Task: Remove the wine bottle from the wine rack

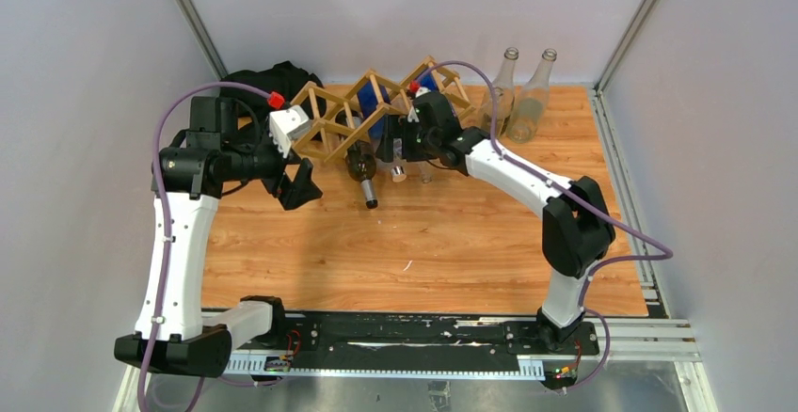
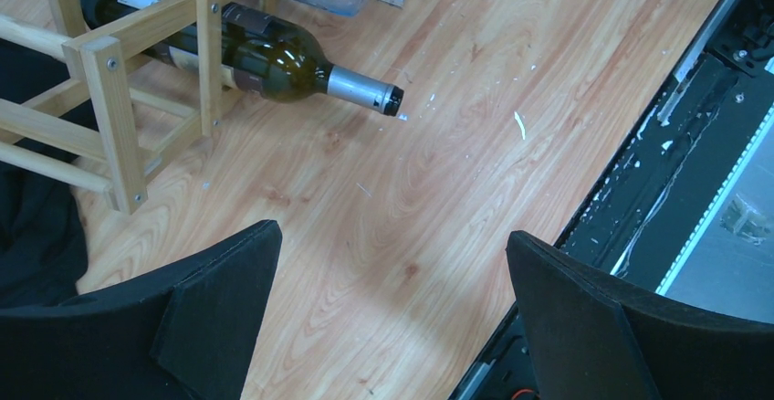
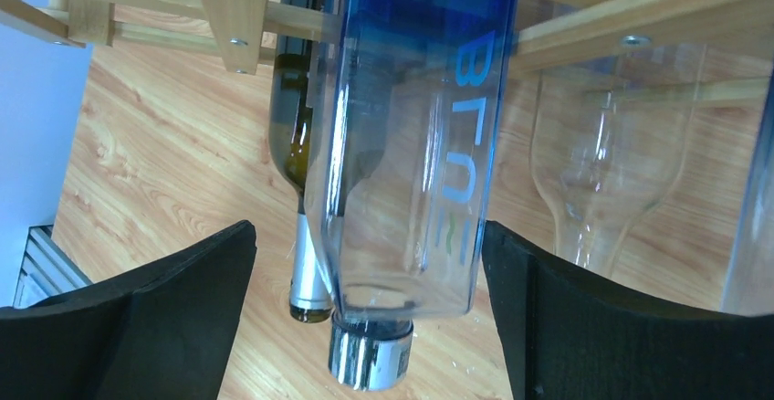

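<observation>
Currently the wine bottle (image 2: pixel 274 57), dark green with a silver foil neck, lies on its side in a bottom cell of the wine rack (image 1: pixel 339 116). Its body sits between the slats and its neck pokes out over the wooden surface (image 1: pixel 423 243) towards the arms' bases.

The right end effector (image 3: pixel 367 236) is up against the front of the rack with its fingers spread wide. They sit either side of the capped end of a blue bottle (image 3: pixel 411 144), which lies in the cell just beside the wine bottle. There is a clear gap on one side, and I cannot tell whether the other finger touches the glass. It holds nothing. A clear bottle (image 3: pixel 602 163) lies in the next cell along.

The left end effector (image 2: pixel 391 240) hovers at the rack's left end, its fingers wide apart over bare wood, apart from the wine bottle and gripping nothing.

Two more clear bottles (image 1: pixel 519 97) stand upright to the right of the rack, and a black bundle (image 1: pixel 273 78) sits behind its left end.
</observation>
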Tool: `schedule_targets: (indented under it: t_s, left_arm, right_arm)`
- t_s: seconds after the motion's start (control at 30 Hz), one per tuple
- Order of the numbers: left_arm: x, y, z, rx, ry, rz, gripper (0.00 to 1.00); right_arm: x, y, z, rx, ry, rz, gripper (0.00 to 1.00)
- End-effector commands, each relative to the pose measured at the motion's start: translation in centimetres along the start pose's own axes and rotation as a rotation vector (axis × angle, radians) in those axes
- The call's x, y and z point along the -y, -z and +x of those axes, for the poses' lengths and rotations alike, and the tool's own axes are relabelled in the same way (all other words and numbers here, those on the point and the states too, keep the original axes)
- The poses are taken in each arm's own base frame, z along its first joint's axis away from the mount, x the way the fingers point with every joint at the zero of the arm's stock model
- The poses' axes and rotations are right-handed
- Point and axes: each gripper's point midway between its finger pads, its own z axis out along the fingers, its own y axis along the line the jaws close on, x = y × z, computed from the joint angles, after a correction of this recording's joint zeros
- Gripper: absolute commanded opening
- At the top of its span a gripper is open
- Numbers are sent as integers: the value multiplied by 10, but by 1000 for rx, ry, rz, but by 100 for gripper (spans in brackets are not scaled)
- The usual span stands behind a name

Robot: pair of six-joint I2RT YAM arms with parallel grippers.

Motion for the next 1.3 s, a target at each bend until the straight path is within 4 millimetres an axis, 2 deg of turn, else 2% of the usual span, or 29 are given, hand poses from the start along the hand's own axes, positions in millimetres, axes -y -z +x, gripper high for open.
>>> schedule_targets:
  t_s: [0.0,0.3,0.4,0.7,0.77,0.93,1.0,1.13,1.17,1.27]
  left_arm:
    - [9,5,-3,23,-30,9,100]
    - [12,7,-1,28,-52,9,100]
    - [12,7,0,27,-63,6,100]
    - [13,7,2,27,-64,11,100]
    - [14,7,1,30,-63,12,100]
    - [14,8,2,28,-73,5,100]
    - [14,9,3,27,-83,-1,100]
    - [15,9,4,28,-88,0,100]
    - [16,9,4,28,-87,2,100]
    - [16,9,3,32,-86,6,100]
  right_arm:
    - [-4,-17,-1,-16,-6,-3,97]
    - [-1,-44,5,-22,-65,-14,97]
    - [-4,-47,4,-3,-89,-34,98]
    - [-9,-44,-4,37,-109,-59,88]
    - [-10,-46,-3,34,-116,-62,82]
    - [-12,-50,1,23,-132,-79,52]
    - [-14,-52,4,12,-133,-92,39]
    - [-17,-53,13,-15,-122,-97,6]
    - [-18,-54,14,-16,-119,-97,1]
    - [-26,-55,19,-33,-100,-115,0]
